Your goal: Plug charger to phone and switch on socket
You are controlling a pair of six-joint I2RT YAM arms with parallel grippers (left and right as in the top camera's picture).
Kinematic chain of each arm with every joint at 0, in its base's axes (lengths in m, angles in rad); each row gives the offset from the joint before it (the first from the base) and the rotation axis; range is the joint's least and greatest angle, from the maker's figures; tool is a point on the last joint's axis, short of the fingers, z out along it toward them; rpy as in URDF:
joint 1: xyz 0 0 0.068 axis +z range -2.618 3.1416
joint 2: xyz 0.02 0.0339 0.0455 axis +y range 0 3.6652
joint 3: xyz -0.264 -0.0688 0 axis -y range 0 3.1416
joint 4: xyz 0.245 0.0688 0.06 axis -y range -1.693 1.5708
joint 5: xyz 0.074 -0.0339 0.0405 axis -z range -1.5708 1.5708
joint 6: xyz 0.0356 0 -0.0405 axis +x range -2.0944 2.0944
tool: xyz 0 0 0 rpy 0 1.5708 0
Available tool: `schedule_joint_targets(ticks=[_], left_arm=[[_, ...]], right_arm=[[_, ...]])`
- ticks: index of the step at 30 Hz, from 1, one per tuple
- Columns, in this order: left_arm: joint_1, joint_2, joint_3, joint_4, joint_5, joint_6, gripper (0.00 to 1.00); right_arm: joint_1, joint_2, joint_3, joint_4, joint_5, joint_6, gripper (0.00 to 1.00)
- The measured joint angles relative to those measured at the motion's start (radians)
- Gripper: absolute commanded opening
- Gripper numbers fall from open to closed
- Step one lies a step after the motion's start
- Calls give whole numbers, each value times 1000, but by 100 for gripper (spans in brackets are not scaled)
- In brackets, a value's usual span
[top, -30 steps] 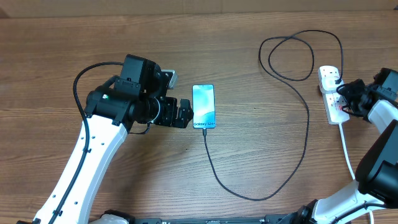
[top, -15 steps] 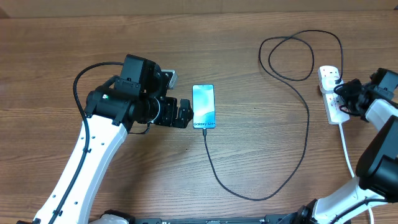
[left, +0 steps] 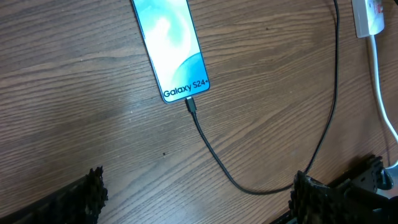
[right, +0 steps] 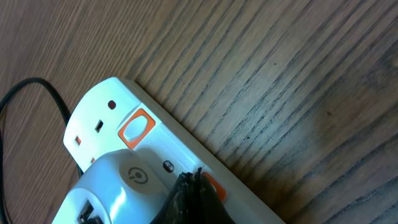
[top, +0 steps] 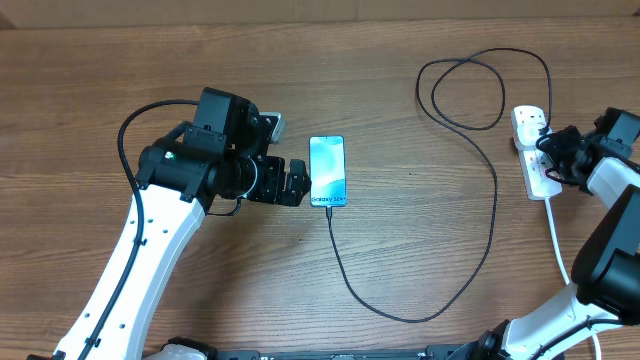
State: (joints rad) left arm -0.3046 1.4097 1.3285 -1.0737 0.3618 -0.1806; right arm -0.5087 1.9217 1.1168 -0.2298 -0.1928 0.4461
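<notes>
The phone (top: 328,170) lies flat mid-table with its light-blue screen up, also in the left wrist view (left: 169,48). The black charger cable (top: 494,205) is plugged into its near end (left: 191,106) and loops round to the white socket strip (top: 534,150) at the right. My left gripper (top: 298,183) is open and empty just left of the phone. My right gripper (top: 553,150) is shut, its tips (right: 198,184) pressing on an orange switch (right: 211,184) of the socket (right: 99,127). A white charger adapter (right: 121,186) sits in the strip.
The strip's white lead (top: 558,240) runs toward the table's near edge. A second orange switch (right: 136,127) sits further along the strip. The black cable makes a loop (top: 470,90) at the back right.
The right gripper has barely moved at the socket strip. The left arm, phone and cable have not moved.
</notes>
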Motion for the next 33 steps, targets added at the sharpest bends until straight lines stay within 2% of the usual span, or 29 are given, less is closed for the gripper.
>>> schedule_joint_targets(ticks=[27, 33], left_arm=[[0, 0, 0, -4, 0, 0, 100], [0, 0, 0, -11, 0, 0, 100]], right_arm=[[27, -10, 35, -127, 26, -25, 4], [70, -28, 85, -342, 5, 14, 4]])
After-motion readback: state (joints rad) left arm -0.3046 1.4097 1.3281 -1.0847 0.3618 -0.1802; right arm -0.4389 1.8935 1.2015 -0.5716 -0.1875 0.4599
